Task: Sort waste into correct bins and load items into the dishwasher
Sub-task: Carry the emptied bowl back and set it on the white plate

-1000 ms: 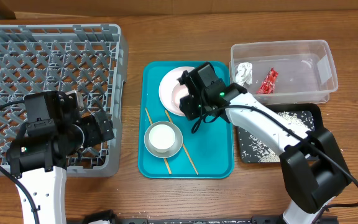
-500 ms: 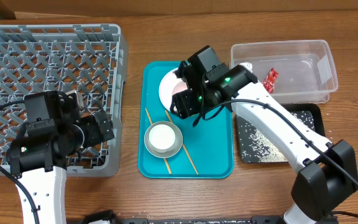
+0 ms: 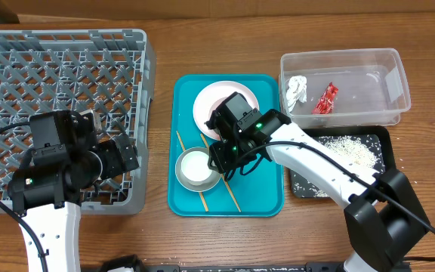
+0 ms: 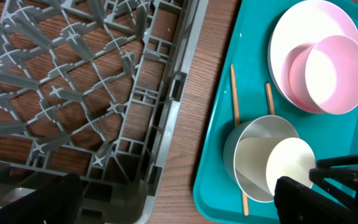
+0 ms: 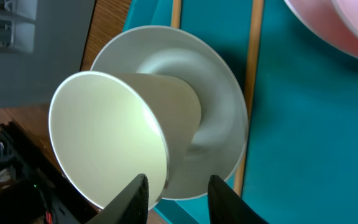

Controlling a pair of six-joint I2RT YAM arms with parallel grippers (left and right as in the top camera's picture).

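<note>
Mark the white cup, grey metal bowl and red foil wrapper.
white cup (image 5: 107,140): right wrist view, inner wall
grey metal bowl (image 4: 263,126): left wrist view, inner wall
red foil wrapper (image 3: 325,99): overhead view, middle

A dish rack (image 3: 66,34) fills the table's far left corner. Mid-table sits a serving tray (image 3: 266,189). On its far half is a plate (image 3: 210,102) carrying a small bowl (image 4: 328,73). On its near half is a second bowl (image 3: 181,175) with a cup (image 3: 197,166) inside, lying across two chopsticks (image 3: 233,199). At the far right edge, a tub (image 3: 346,119) holds a napkin (image 3: 297,89) and a wrapper (image 3: 325,99). In front of the tub, a shallow tray (image 3: 384,136) holds rice (image 3: 346,145).
</note>
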